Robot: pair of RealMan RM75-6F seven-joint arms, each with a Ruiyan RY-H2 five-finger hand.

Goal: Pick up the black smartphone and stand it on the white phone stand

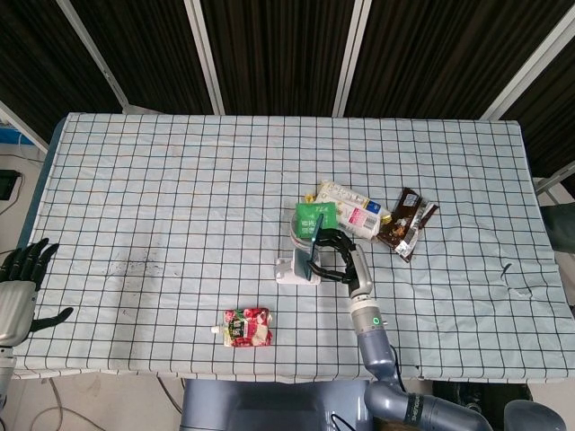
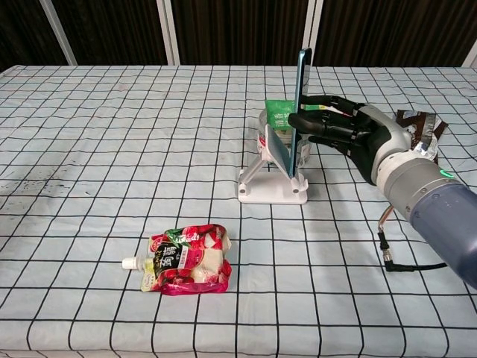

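The black smartphone (image 2: 299, 112) stands on edge, nearly upright, over the white phone stand (image 2: 272, 177). Its lower end sits at the stand's front lip, just ahead of the sloped backrest. Whether that end is fully seated in the lip cannot be told from either view.

The right hand (image 2: 343, 130) grips the smartphone from the side, fingers closed around its middle section. This side grip leaves the lower end free, which suits guiding it into the lip. Judgement: placement is in its final stage. The phone has yet to lean back against the backrest, and the hand has not let go.

The stand rests on the checked cloth of the bench (image 2: 112, 149), near the centre. Its base plate is flat on the cloth. Judgement: the stand appears light and unfixed, so sideways pressure from the phone could shift or tip it.

Directly behind the stand lies a green tea packet (image 1: 317, 216). Beyond it are a white packet (image 1: 350, 206) and a brown wrapper (image 1: 406, 222). These sit near the hand's approach path, so a withdrawal toward the robot looks safest.

A red drink pouch (image 2: 186, 258) lies well apart, nearer the robot.

The left hand (image 1: 20, 278) rests off the bench's left edge, fingers apart and holding nothing.
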